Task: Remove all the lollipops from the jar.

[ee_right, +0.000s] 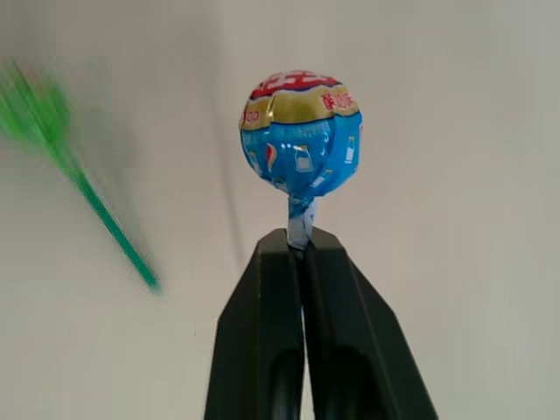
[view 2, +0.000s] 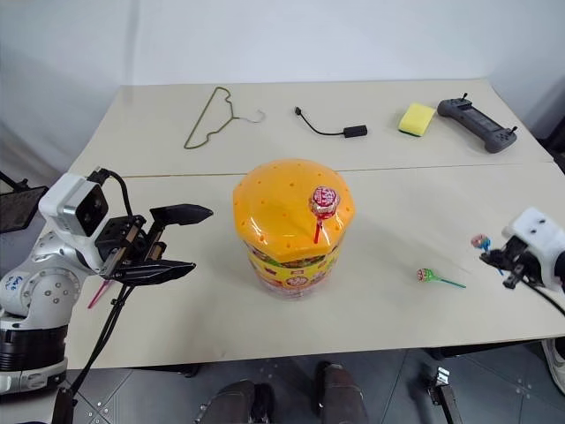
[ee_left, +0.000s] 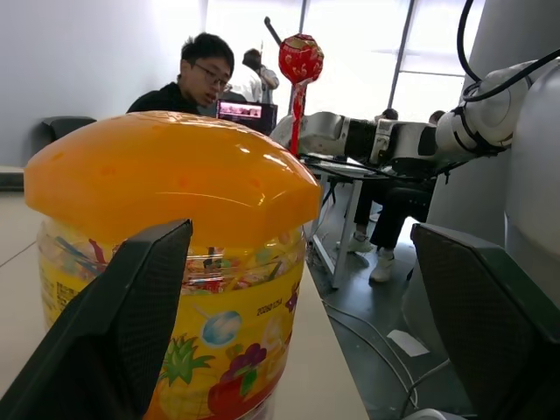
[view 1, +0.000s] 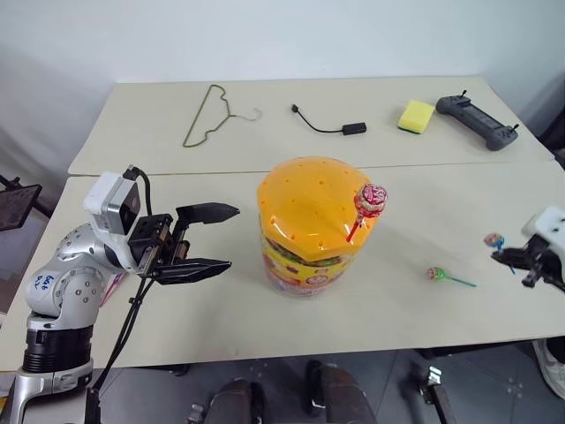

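Your right end effector (ee_right: 302, 249) is pinching the blue-stick lollipop (ee_right: 300, 131) by its thin stick, fingers fully closed, out over the right side of the bench (view 1: 424, 238). Your left end effector (view 1: 210, 240) is standing wide apart and empty, just beside the jar (view 1: 311, 256).

The risk I would be watching: that stick is slim and smooth, so the grip is narrow and the glossy, foil-wrapped head could be pivoting or slipping as you lower it. Letting go too near the bench edge could be sending the round candy rolling off.

One red-stick lollipop (view 1: 369, 203) is standing upright in a hole of the domed, shiny orange lid (view 1: 309, 199); the clear plastic tub looks light, so a sideways tug could be tipping it. A green-stick lollipop (view 1: 446, 276) is lying flat on the matte bench, between the jar and your right end effector.
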{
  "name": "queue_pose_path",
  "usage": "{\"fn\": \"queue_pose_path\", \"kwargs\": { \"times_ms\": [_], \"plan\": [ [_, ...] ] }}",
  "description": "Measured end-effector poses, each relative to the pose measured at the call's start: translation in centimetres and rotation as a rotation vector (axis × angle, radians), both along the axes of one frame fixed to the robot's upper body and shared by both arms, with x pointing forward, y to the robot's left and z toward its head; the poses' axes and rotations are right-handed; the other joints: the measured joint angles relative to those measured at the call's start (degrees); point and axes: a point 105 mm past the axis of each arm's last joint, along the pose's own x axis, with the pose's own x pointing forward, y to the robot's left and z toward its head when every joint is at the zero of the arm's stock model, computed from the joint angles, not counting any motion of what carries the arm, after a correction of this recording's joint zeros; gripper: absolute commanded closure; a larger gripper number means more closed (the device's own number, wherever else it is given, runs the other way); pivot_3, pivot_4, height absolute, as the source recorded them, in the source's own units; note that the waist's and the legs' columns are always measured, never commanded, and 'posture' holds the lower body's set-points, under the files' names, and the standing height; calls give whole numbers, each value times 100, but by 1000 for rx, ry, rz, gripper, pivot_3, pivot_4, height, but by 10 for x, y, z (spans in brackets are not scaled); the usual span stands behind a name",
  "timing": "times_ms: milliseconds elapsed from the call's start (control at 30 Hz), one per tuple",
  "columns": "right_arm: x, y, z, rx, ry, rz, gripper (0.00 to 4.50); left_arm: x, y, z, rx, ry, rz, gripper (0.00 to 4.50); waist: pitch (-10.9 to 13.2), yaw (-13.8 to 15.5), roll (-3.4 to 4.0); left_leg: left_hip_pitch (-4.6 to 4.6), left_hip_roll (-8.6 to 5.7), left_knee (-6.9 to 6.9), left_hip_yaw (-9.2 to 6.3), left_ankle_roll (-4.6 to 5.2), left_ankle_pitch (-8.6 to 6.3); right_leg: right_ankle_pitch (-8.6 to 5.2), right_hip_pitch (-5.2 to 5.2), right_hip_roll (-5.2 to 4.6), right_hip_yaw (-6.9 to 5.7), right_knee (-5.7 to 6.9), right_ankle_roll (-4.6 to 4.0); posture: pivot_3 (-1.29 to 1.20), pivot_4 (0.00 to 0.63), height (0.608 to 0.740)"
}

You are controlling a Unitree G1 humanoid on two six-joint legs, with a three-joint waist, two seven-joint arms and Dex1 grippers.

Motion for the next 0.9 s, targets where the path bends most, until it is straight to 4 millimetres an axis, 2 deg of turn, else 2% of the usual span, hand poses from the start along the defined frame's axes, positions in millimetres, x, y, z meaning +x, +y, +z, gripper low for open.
{"fn": "queue_pose_path", "kwargs": {
  "times_ms": [67,167,233,333,500,600,667,733,833,900],
  "plan": [
    [-6,2,-13,28,26,25,3554,0,0,1,-2,0,0,259,-1,0,7,0,0,0,0,9,5,0,-2,0,1,3,0,0,150,740],
    [-3,6,-9,83,-40,50,2635,0,0,2,-11,3,1,259,-1,-31,8,-1,0,0,0,22,12,0,-2,1,1,3,0,0,150,740],
    [3,18,10,196,-141,83,2002,0,1,4,-20,7,2,259,-1,-51,8,0,2,0,-1,24,13,0,-2,2,1,3,0,0,150,740],
    [1,57,53,418,-278,269,1003,0,2,6,-45,21,2,259,-1,-50,9,3,5,0,-9,24,13,0,-1,3,0,13,0,0,150,740],
    [-27,131,101,575,-300,577,1003,-1,12,19,-139,54,17,259,0,-2,9,-5,4,0,-31,24,11,0,-1,-8,-14,12,0,0,150,740],
    [-43,161,122,629,-374,705,1003,0,18,26,-192,61,30,259,-1,82,7,-8,1,0,-33,22,9,0,0,-10,-17,4,-1,0,150,740],
    [-60,184,130,678,-414,830,1003,2,24,29,-232,79,42,259,-1,125,6,-11,-3,0,-35,22,7,0,0,-11,-19,4,-1,0,150,740],
    [-69,200,136,695,-435,907,1003,2,28,30,-260,97,33,259,-1,132,6,-12,-6,1,-34,25,7,0,0,-14,-18,2,0,0,150,740],
    [-74,216,138,717,-453,985,1003,2,32,25,-256,122,20,259,-7,113,-4,-10,-9,1,-29,26,6,0,1,-14,-18,-1,0,0,150,740],
    [-71,224,136,729,-454,1014,1003,3,38,10,-196,155,33,259,-7,94,-4,-9,-8,1,-26,26,6,0,-1,-11,-19,0,-1,0,150,740]
  ]
}}
